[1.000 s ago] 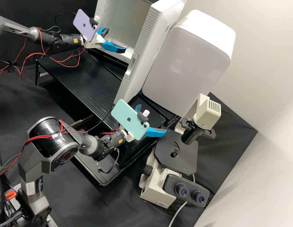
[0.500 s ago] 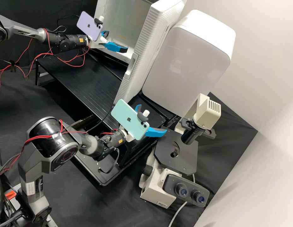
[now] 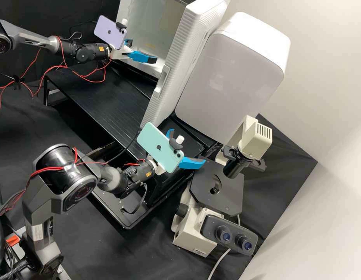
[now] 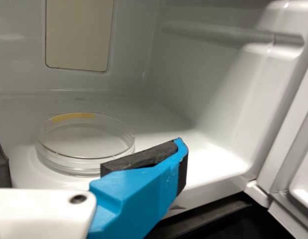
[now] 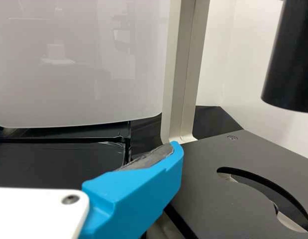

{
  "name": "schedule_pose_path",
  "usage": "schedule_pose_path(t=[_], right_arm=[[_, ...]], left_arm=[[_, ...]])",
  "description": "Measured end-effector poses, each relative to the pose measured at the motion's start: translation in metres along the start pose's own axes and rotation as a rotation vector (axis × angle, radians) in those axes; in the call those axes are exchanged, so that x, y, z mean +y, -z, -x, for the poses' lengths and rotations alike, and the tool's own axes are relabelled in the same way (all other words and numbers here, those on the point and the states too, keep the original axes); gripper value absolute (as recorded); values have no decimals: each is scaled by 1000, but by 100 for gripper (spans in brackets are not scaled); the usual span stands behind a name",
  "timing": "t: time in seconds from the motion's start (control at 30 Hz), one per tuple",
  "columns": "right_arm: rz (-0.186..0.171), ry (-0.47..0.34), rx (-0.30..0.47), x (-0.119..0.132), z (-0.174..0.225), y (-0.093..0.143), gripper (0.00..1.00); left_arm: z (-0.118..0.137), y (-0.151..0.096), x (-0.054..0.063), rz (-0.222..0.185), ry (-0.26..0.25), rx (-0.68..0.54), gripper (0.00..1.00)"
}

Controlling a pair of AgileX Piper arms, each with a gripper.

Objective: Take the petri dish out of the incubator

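A clear petri dish [image 4: 84, 142] lies on the white floor inside the open incubator [image 3: 147, 23]. My left gripper [image 3: 143, 50] is at the incubator's mouth, open, just in front of the dish. In the left wrist view the dish sits between its spread fingers, with one blue finger [image 4: 144, 184] at the dish's near rim and not touching it. The incubator's ribbed door [image 3: 180, 58] stands swung open. My right gripper [image 3: 188, 147] hovers open and holding nothing over the front of the bench, beside the microscope stage [image 5: 243, 164].
A large white housing [image 3: 234, 74] stands right of the door. A microscope [image 3: 211, 221] with a black stage [image 3: 217, 188] sits at the front right. The black ribbed shelf [image 3: 106, 101] stretches between the arms. Red cables [image 3: 17, 83] hang at the left.
My left gripper has shifted a little up and toward the incubator's opening. The right arm has stayed where it was.
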Motion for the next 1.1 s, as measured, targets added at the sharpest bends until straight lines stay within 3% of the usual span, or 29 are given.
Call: schedule_pose_path(t=[0.33,0.43,0.47,0.5,0.67,0.77,1.1], right_arm=[[0,0,0,0,0,0,100],[0,0,0,0,0,0,100],[0,0,0,0,0,0,100],[0,0,0,0,0,0,100],[0,0,0,0,0,0,100],[0,0,0,0,0,0,100],[0,0,0,0,0,0,100]], left_arm=[[-8,3,-7,-79,3,37,100],[-11,3,-12,-133,6,58,100],[-11,2,-14,-184,10,63,100],[-12,2,-14,-175,6,78,100],[-12,-6,-14,-214,5,112,100],[-13,-7,-12,-221,2,115,100],[-16,-11,-5,-165,28,123,100]])
